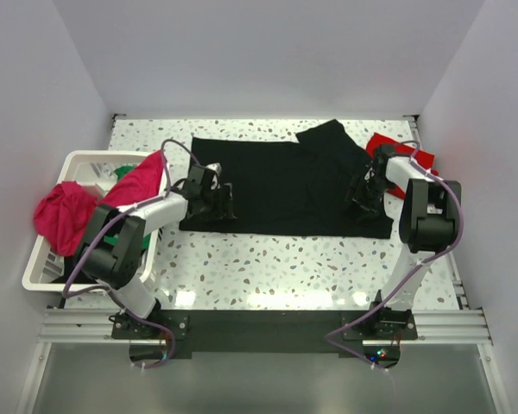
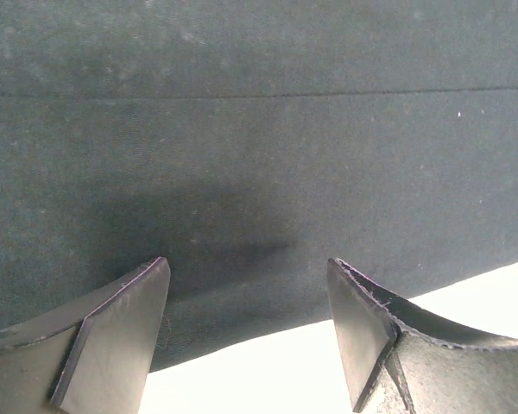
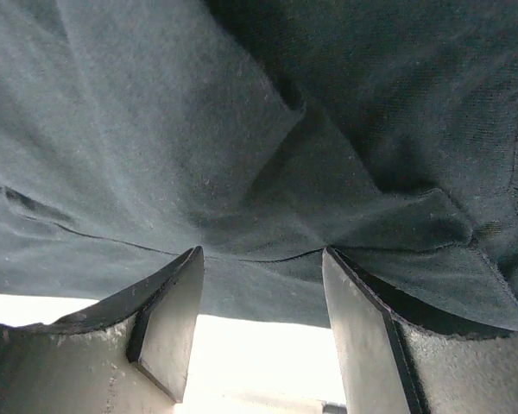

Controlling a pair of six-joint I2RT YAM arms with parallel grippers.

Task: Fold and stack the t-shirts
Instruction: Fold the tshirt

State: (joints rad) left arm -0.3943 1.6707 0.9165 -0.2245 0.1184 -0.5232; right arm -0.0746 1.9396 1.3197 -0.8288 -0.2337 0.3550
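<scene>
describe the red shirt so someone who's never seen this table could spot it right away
Find the large black t-shirt spread across the middle of the speckled table. Just beyond its far right corner lies the red t-shirt, folded flat on the tabletop. It is the only red cloth there; the magenta-pink shirt hangs over the white basket on the left.
</scene>
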